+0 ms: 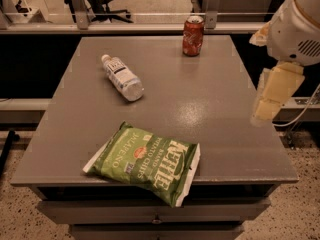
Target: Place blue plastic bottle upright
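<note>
The blue plastic bottle lies on its side on the grey table, in the far left part. Its white cap points to the far left and its base toward the table's middle. It is clear with a white-and-blue label. My gripper hangs at the end of the white arm over the table's right edge. It is well to the right of the bottle and touches nothing.
A red soda can stands upright near the far edge, right of centre. A green bag of potato chips lies at the front edge and overhangs it slightly. Drawers sit under the tabletop. An office chair stands beyond the table.
</note>
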Controlling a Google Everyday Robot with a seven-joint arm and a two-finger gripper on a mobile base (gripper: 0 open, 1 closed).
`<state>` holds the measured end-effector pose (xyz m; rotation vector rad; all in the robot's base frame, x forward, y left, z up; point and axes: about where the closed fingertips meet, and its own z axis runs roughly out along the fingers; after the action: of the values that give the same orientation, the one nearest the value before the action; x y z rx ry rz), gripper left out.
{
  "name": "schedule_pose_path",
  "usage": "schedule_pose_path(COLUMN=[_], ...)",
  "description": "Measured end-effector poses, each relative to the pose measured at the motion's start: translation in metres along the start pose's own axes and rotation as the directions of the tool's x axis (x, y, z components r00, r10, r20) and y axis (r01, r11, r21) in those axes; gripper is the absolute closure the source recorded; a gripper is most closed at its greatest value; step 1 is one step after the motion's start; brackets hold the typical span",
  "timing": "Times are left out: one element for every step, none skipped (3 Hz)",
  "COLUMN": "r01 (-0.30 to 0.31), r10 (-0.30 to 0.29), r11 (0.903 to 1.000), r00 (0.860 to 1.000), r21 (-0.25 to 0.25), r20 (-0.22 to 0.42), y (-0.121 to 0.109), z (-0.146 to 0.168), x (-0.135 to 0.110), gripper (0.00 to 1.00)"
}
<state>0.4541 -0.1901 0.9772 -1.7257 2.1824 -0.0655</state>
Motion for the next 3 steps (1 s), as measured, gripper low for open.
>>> schedule_pose_path(r01=[0.004,-0.014,-0.045], r10=[-0.002,0.027,0.078], r11=[0.9998,0.9973,0.988], r00=[0.995,0.983,0.971], r21=[-0.021,-0.072,-0.147], r20=[0.1,0.179,0.225], y=[-0.018,-0.035,-0.046], z=[0.02,0.042,0.068], x=[-0.062,-0.129,-0.197], gripper=[0.0,0.0,0.0])
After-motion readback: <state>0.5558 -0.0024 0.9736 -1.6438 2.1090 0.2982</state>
